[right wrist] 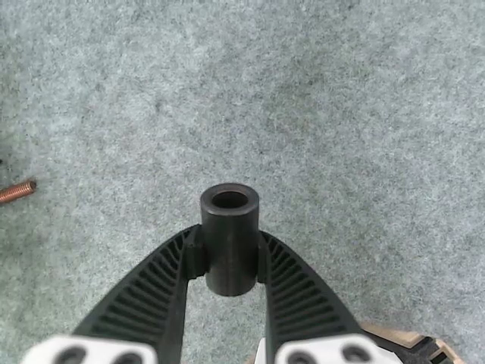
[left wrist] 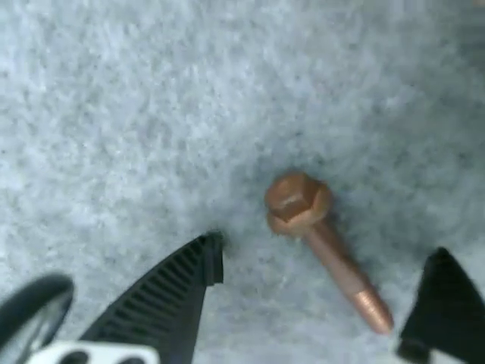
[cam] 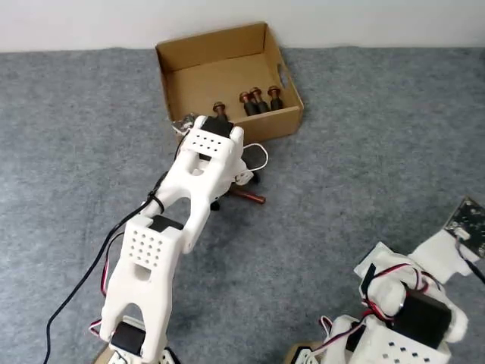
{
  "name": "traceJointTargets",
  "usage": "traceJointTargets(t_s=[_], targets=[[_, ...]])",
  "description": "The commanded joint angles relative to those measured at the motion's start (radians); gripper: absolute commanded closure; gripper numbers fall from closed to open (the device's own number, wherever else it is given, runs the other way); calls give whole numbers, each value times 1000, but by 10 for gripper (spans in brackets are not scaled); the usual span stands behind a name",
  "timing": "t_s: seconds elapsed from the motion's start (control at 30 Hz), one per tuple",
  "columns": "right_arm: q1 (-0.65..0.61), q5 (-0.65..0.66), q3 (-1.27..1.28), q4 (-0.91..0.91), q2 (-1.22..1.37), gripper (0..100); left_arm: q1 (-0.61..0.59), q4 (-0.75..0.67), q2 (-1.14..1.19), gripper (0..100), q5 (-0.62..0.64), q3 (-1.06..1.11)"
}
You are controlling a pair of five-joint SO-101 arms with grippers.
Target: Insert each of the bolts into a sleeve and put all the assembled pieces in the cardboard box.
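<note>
Up close, right gripper (right wrist: 229, 252): fingers clamped on a black sleeve (right wrist: 229, 227) held upright, with its open bore towards the camera.
Left gripper (left wrist: 327, 256): fingers spread wide on either side of the bolt (left wrist: 303, 205), touching nothing.
Bolt's look: copper-coloured, with a hex head, smooth shank and rounded tip, lying flat on the grey mat (left wrist: 114, 114).
Right wrist view: the bolt's tip (right wrist: 15, 191) lies well apart from the sleeve.
High view: the bolt (cam: 250, 196) lies near the cardboard box (cam: 227, 44), just beside the left arm (cam: 204, 163).
Box contents: four assembled pieces (cam: 259, 99) stand along the front wall.
</note>
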Motion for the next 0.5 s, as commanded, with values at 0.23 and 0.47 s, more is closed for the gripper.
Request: traceJointTargets(t_s=[0.23, 0.47], targets=[[10, -5, -8, -19, 5, 990, -66, 26, 103, 866, 11, -160], [10, -5, -8, -19, 5, 990, -38, 104, 181, 924, 6, -302]])
